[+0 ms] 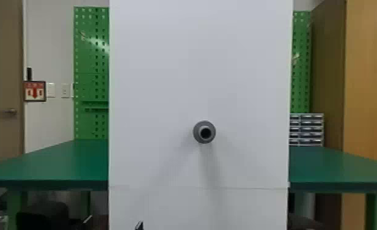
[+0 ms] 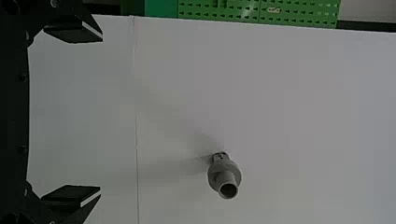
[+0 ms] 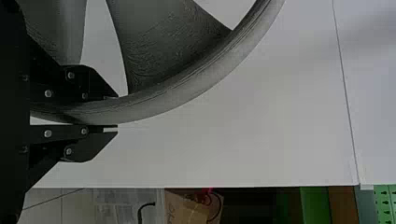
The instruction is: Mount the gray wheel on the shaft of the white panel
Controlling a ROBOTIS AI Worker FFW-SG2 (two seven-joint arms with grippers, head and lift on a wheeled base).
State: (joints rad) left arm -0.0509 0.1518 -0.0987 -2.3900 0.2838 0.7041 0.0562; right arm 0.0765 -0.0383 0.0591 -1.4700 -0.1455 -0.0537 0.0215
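The black right gripper (image 3: 116,112) is closed on the rim of the gray wheel (image 3: 159,51), off the shaft (image 1: 198,136). At seven o'clock from the white panel's (image 1: 196,67) shaft, the left gripper (image 1: 139,226) is empty, fingers wide apart.

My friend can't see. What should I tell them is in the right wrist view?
The robot's right claw grips the rim of a gray wheel with wide spokes, one finger on each side. Behind it is a white panel.
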